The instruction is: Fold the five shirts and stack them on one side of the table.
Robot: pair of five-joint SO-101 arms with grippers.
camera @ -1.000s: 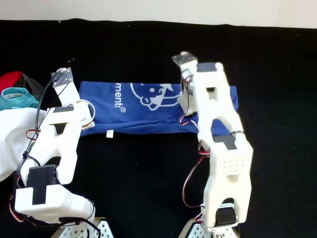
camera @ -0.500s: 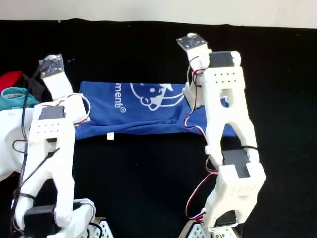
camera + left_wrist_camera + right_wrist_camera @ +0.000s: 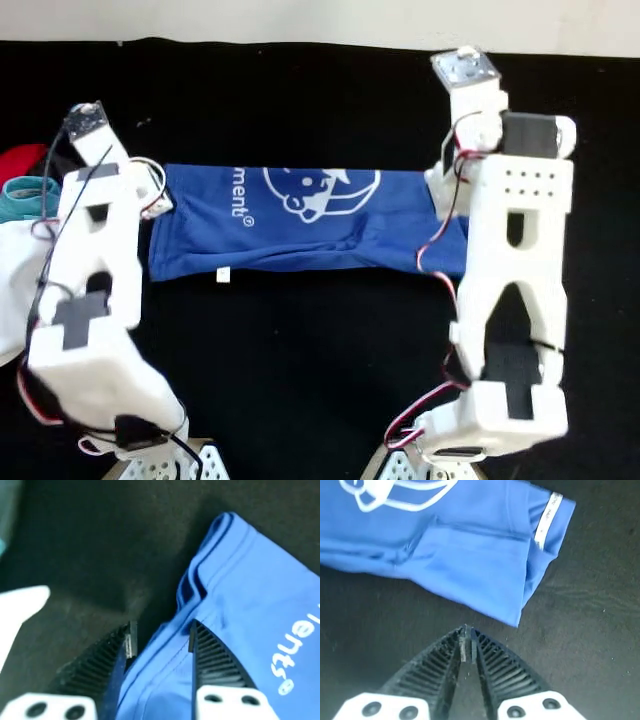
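At the far left edge of the table (image 3: pixel 300 350) lay the unfolded pile: a red shirt (image 3: pixel 22 158), a teal shirt (image 3: pixel 30 195) and a white shirt (image 3: pixel 15 270). Just beside them, my left gripper (image 3: pixel 161 632) stood partly open, its jaws straddling the left end of the blue shirt (image 3: pixel 300 225) with cloth lying between them. That shirt was folded into a long strip across the middle of the table, print up.

At its right end, my right gripper (image 3: pixel 466 642) was pressed together on nothing, over bare table just off the shirt's near corner.

My worry was the left grasp. Several hemmed layers were stacked at that end, and I judged that closing there might catch only some of them, so a lift would peel the fold open. With the right side gripping nothing, any pull from the left alone would probably drag or skew the strip. And if the right gripper went in without spreading first, it would likely shove the corner and rumple it.
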